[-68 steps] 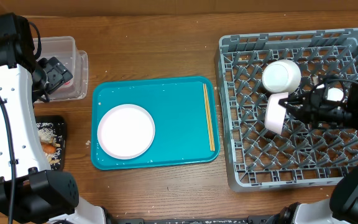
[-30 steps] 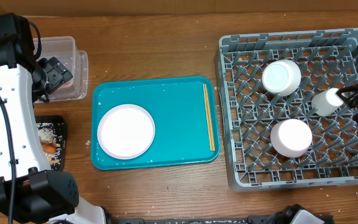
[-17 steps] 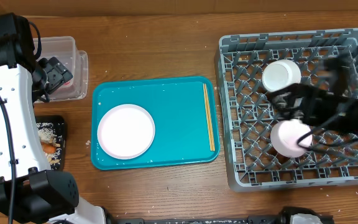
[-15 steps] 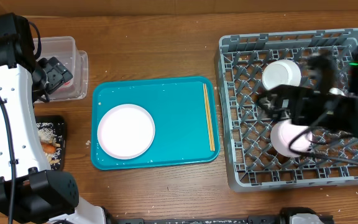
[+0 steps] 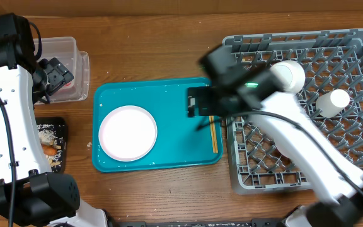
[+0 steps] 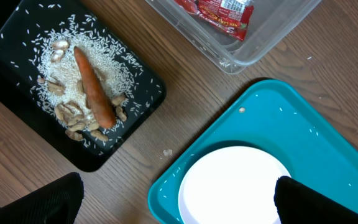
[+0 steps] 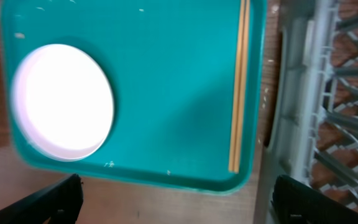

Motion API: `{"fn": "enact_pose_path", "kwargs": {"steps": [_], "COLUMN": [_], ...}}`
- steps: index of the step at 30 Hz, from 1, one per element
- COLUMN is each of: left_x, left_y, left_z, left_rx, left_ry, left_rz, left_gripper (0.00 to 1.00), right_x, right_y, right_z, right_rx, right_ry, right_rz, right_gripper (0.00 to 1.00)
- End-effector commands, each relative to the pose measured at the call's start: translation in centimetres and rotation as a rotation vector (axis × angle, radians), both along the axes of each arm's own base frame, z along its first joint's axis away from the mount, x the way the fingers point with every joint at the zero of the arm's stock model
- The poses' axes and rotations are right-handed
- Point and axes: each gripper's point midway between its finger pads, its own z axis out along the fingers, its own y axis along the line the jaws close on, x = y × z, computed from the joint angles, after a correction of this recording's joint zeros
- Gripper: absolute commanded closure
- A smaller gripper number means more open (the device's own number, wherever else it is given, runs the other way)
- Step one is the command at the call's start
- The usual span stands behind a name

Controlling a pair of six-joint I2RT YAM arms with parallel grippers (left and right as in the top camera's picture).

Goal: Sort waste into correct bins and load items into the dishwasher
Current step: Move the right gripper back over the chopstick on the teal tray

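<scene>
Overhead has the right claw (image 5: pixel 197 106) hanging wide open and empty over the teal tray (image 5: pixel 169 94). It's right by the chopsticks (image 7: pixel 238 93), which lie side by side along the tray edge nearest the dish rack (image 5: pixel 295 41). We reckon they're light, stiff and thin, so they'll roll or split apart; pinching both across the middle looks safest. On the tray's other side the small plate (image 5: pixel 128 132) looks hard, slick and breakable, so we'd grab its rim. Our left claw (image 5: pixel 55 74) is open too, holding nothing.
</scene>
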Motion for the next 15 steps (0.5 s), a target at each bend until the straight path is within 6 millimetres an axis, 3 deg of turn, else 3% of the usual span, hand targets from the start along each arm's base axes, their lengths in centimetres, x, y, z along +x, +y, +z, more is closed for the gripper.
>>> {"fn": "enact_pose_path", "kwargs": {"steps": [1,7,15], "left_x": [-0.1,-0.1,-0.1], "left_y": [0.0,0.0,0.0], "left_z": [1.0,1.0,1.0], "left_rx": [0.011,0.011,0.011], "left_ry": [-0.026,-0.026,-0.026], "left_rz": [-0.003,-0.003,-0.003], "left_gripper": [0.00,0.00,0.00], "right_x": [2.7,4.4,5.6], "right_y": [0.2,1.7,2.4], "right_z": [-3.4,-8.4,-12.6], "right_rx": [-0.136,-0.174,-0.215], "right_ry": [-0.039,0.007,0.031], "right_rz": [-0.064,-0.060,-0.042], "right_gripper": [0.00,0.00,0.01]}}
